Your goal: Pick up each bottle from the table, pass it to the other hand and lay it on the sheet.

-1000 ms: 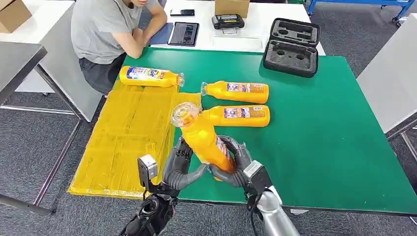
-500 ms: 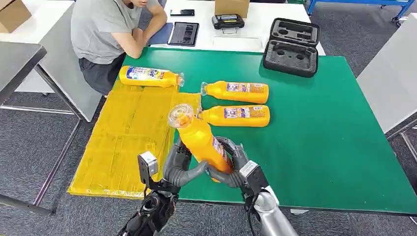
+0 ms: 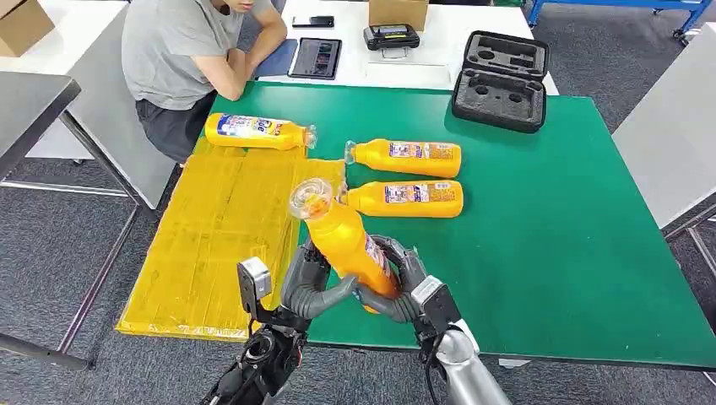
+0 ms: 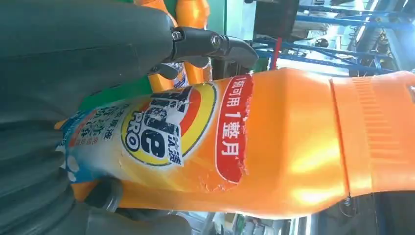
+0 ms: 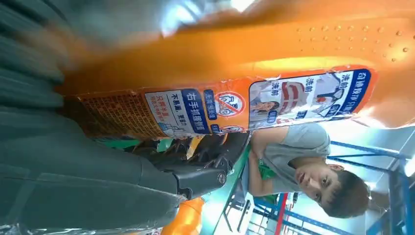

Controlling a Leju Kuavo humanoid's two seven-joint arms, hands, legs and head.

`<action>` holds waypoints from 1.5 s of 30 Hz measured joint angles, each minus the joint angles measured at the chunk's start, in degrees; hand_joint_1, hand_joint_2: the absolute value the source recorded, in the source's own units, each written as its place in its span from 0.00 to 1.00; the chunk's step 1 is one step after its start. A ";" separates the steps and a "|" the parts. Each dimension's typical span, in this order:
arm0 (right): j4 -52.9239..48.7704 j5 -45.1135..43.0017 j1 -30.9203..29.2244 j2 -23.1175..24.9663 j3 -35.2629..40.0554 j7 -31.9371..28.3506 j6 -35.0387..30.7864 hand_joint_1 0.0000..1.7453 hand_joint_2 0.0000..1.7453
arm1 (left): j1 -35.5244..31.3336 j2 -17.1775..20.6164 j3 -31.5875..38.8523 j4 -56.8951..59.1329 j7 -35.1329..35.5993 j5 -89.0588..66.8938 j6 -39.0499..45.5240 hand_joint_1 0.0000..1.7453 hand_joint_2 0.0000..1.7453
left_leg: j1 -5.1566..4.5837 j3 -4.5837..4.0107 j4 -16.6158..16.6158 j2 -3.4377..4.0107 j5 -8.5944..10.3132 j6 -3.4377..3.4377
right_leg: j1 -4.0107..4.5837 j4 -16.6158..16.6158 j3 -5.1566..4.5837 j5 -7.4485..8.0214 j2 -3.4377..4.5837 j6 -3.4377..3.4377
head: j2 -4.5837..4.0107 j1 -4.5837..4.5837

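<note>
Holding the orange detergent bottle (image 3: 344, 245) together, left hand (image 3: 311, 283) and right hand (image 3: 398, 278) both wrap fingers around it. Next, the right should probably let go.

Black moulded foam case (image 3: 500, 80) at 1 o'clock on green table (image 3: 574, 236). Seated person in grey shirt (image 3: 181, 59) at 11 o'clock. Black tablet (image 3: 316, 57) on white table (image 3: 439, 42) beyond.

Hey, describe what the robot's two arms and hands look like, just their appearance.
Both hands, the left hand and the right hand, are dark grey with thick, rounded fingers. The left wrist carries a small silver box-shaped module above a black forearm. The right wrist has a similar silver block leading into a smooth silver arm.
</note>
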 measured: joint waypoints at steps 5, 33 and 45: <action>0.22 0.46 0.00 0.00 0.26 0.00 -0.02 0.96 1.00 | -0.01 0.00 0.00 0.37 -0.81 0.48 -1.09 0.00 1.00 | 0.00 0.00 0.00 0.00 0.00 0.00 | 0.00 0.00 0.00 0.00 0.00 0.00 | 0.00 0.00; 1.77 0.61 -0.34 0.07 1.40 0.00 -0.59 0.96 1.00 | -0.02 0.00 0.22 0.81 -1.07 2.25 -1.46 1.00 1.00 | 0.00 -0.01 0.00 0.00 0.00 0.00 | 0.00 0.00 0.00 0.00 0.00 0.00 | 0.00 0.00; 1.81 -0.09 -0.65 0.04 1.75 0.00 -0.46 0.96 1.00 | -0.66 0.00 1.22 1.38 -1.07 3.89 -2.49 1.00 1.00 | 0.00 -0.01 0.00 0.00 0.00 0.00 | 0.00 0.00 0.00 0.00 0.00 0.00 | 0.00 0.00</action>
